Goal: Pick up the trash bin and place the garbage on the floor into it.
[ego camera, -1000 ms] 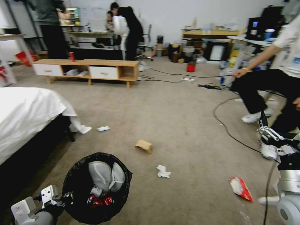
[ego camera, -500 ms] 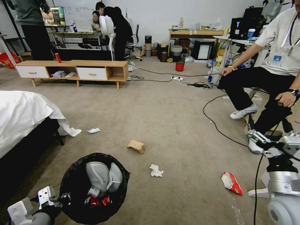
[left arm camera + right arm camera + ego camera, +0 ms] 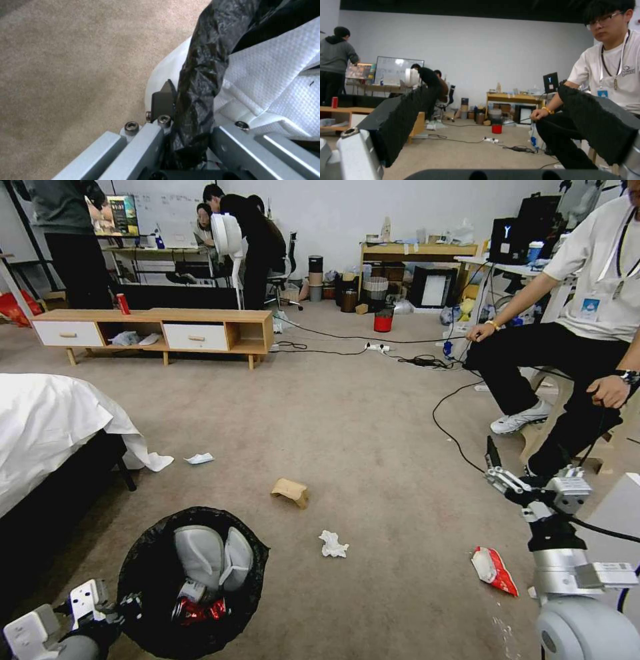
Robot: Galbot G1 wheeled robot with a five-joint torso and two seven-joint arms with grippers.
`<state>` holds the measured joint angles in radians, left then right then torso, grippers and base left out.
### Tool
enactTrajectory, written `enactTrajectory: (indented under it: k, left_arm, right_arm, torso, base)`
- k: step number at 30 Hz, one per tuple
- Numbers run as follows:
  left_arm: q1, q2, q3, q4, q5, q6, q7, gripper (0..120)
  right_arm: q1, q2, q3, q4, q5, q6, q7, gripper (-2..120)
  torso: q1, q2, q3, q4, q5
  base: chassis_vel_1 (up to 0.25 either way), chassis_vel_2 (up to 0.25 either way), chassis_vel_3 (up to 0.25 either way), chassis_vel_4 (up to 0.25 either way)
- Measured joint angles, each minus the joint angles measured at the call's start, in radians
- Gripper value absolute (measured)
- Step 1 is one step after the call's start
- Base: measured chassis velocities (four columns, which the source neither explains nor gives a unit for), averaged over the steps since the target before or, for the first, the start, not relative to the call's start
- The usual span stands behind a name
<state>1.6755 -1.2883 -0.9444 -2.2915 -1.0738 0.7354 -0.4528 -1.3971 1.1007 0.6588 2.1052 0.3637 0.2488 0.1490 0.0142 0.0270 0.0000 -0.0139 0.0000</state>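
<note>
The left gripper [image 3: 123,607] is sitting low at the robot's left side, its jaws clenched on the rim of the round pale grey trash bin lined with a crinkly black plastic bag [image 3: 143,570]; the bin is probably lifted off the beige-grey short-pile carpet floor [image 3: 373,447], though this is hard to judge. Inside are lying white tissues and a red wrapper [image 3: 197,610]. The right gripper [image 3: 493,120] is hanging raised at the right, jaws spread and empty. On the carpet are lying a tan folded cardboard piece [image 3: 290,491], a crumpled white tissue [image 3: 332,545], a red-white snack bag [image 3: 493,571] and a white paper scrap [image 3: 200,458].
</note>
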Motion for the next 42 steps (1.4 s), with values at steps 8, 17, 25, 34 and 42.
enactTrajectory:
  k: [8, 17, 25, 34, 42]
  left_arm:
    - [-0.007, -0.001, 0.002, 0.0, -0.013, 0.0, -0.009, 0]
    - [-0.007, 0.001, 0.002, 0.002, -0.013, 0.0, -0.009, 0]
    - [-0.005, 0.002, 0.005, 0.005, -0.003, 0.0, -0.008, 0]
    - [-0.003, 0.005, 0.002, 0.005, -0.005, 0.0, -0.007, 0]
    - [-0.002, 0.006, 0.001, 0.005, -0.006, 0.0, -0.006, 0]
  right_arm:
    - [0.003, -0.011, -0.001, -0.007, 0.001, 0.001, 0.0, 100]
    - [0.006, -0.012, -0.002, -0.011, 0.001, 0.002, 0.0, 100]
    - [0.004, -0.014, 0.001, -0.012, 0.001, 0.006, -0.002, 100]
    - [0.002, -0.013, 0.006, -0.013, 0.001, 0.01, -0.014, 100]
    - [0.0, -0.008, 0.012, -0.017, 0.003, 0.016, -0.027, 100]
  torso:
    - [0.0, 0.0, 0.0, -0.0002, 0.0]
    - [0.0, 0.0, 0.0, 0.0001, 0.0]
    - [0.0, 0.0, 0.0, -0.0001, 0.0]
    - [0.0, 0.0, 0.0, -0.0001, -0.0001]
    - [0.0, 0.0, 0.0, -0.0001, 0.0]
  base:
    - [0.0, 0.0, 0.0, 0.0]
    - [0.0, 0.0, 0.0, 0.0]
    - [0.0, 0.0, 0.0, 0.0]
    - [0.0, 0.0, 0.0, 0.0]
    - [0.0, 0.0, 0.0, 0.0]
